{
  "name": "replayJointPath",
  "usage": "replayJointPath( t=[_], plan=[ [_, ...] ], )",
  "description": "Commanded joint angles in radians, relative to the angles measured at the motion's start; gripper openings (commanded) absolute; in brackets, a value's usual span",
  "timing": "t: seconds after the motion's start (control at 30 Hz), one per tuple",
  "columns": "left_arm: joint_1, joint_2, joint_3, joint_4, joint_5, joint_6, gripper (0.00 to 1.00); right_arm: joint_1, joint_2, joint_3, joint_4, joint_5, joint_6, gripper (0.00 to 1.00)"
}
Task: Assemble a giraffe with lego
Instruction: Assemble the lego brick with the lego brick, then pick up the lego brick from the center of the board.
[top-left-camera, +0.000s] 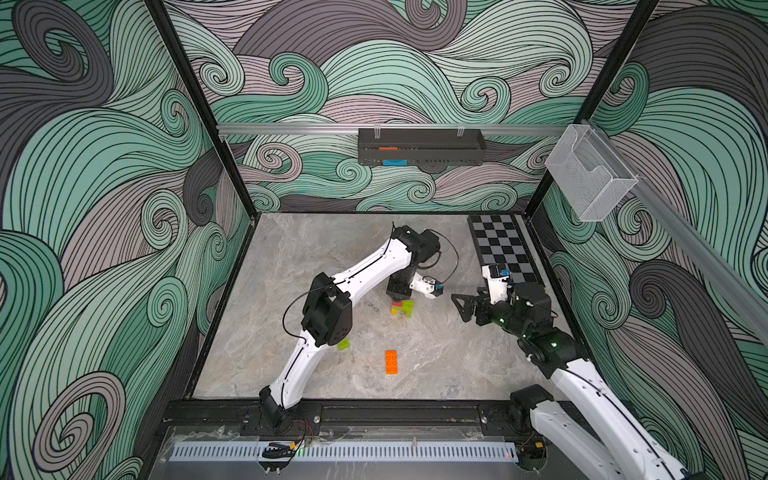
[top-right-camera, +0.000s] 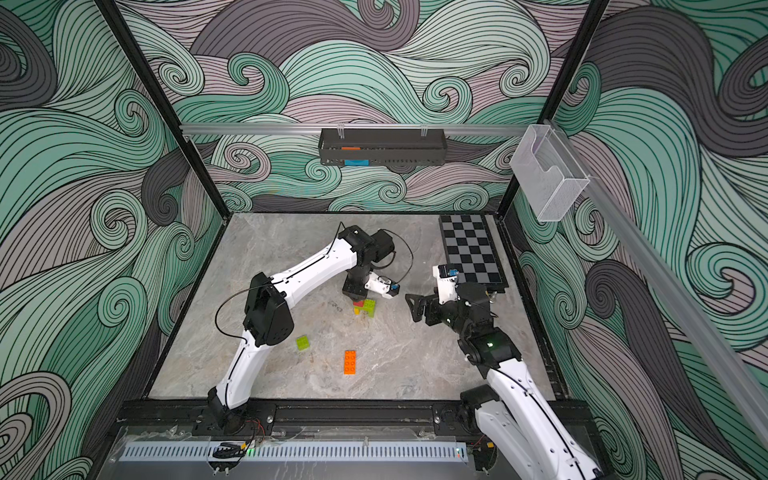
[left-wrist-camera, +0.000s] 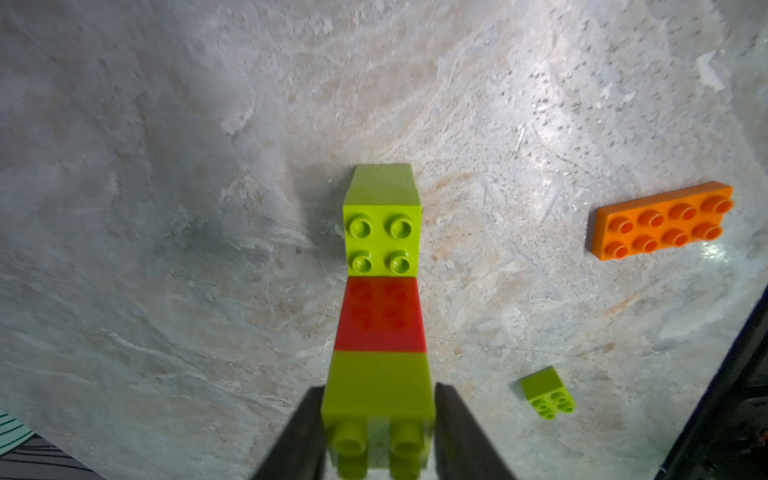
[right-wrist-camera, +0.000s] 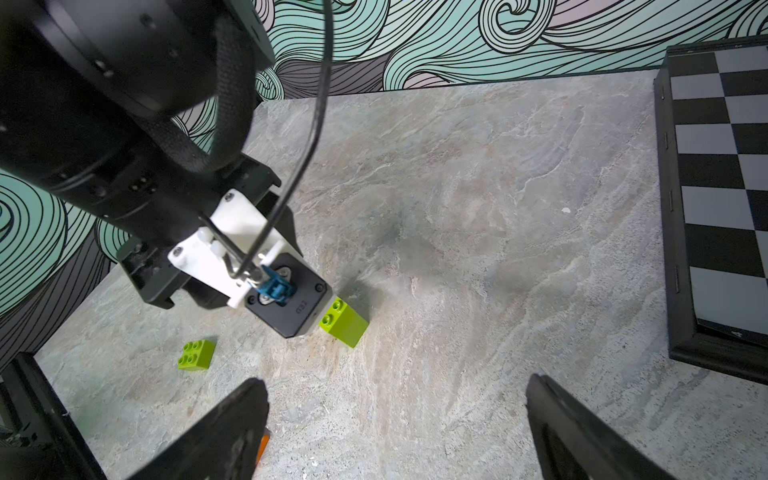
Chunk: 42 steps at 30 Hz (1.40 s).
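One part-built giraffe (left-wrist-camera: 380, 316) stands near the tabletop's (top-left-camera: 291, 257) middle. The left gripper (left-wrist-camera: 377, 388) straddles its top; whether it clamps is impossible to tell. Toward the front edge lie an orange brick (top-left-camera: 390, 362) and a lime green brick (top-right-camera: 303, 342). The right gripper (right-wrist-camera: 395, 378) gapes wide, empty.

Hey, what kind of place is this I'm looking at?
Likely a robot lab test cell: a left arm and right arm mounted at a table, closed in by wave-printed walls, with an orange brick and a chessboard as props.
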Motion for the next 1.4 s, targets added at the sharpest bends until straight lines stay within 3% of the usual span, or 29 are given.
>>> replayJointPath(
  t=[0.0,0.17,0.33,0.47,0.6,0.83,0.97,1.13,1.37],
  plan=[
    [-0.006,0.022,-0.046,0.051,-0.003,0.002,0.67,-0.003,-0.025,0.040,-0.023,-0.001,-0.009,0.99],
    [0.019,-0.106,0.032,0.086,-0.006,-0.021,0.92,-0.002,-0.087,0.087,-0.134,0.014,0.053,0.99],
    [0.054,-0.284,0.034,0.083,0.040,-0.079,0.99,0.084,-0.136,0.085,-0.251,0.030,0.227,0.93],
    [0.125,-0.470,-0.116,0.130,0.090,-0.177,0.99,0.353,-0.090,0.089,-0.321,0.228,0.315,0.91],
    [0.240,-0.661,-0.324,0.194,0.158,-0.281,0.99,0.620,0.070,0.115,-0.301,0.383,0.374,0.91],
    [0.446,-0.987,-0.746,0.348,0.306,-0.410,0.99,0.875,0.499,0.291,-0.306,0.514,0.372,0.91],
    [0.544,-1.116,-0.946,0.421,0.446,-0.444,0.99,0.921,0.696,0.401,-0.333,0.508,0.342,0.91],
    [0.700,-1.222,-1.129,0.536,0.668,-0.515,0.99,0.928,0.842,0.474,-0.351,0.466,0.326,0.91],
    [0.772,-1.241,-1.155,0.586,0.692,-0.545,0.99,0.920,0.985,0.530,-0.399,0.393,0.324,0.87]
  ],
)
